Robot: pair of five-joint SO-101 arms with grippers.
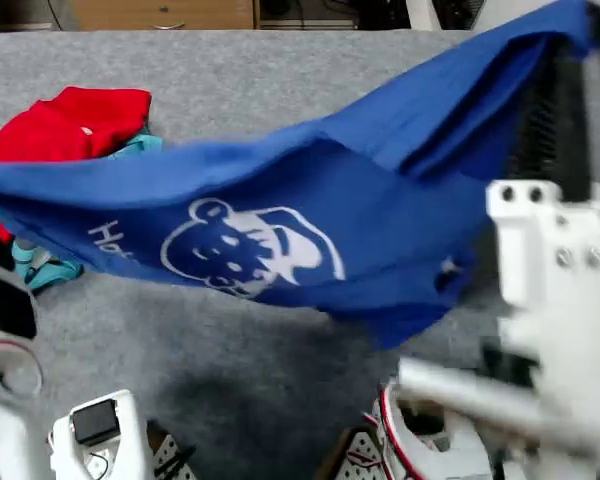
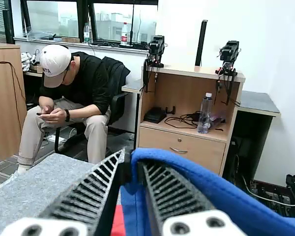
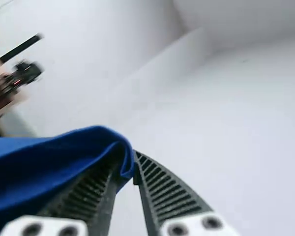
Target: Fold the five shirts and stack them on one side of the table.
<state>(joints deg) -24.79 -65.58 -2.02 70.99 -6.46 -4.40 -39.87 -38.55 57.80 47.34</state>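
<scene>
Clamps left gripper (image 2: pixel 132 163) on an edge of the blue shirt (image 1: pixel 310 220); shows red shirt (image 1: pixel 80 125) and teal garment (image 1: pixel 40 265) heaped at left of the grey bench (image 1: pixel 280 70); holds blue shirt spread aloft across the middle, print upward; clamps right gripper (image 3: pixel 129 169) on another fold, high at right

Soft matt cloth shirt (image 1: pixel 380 210) (white print) over fuzzy grey table (image 1: pixel 240 70)
</scene>
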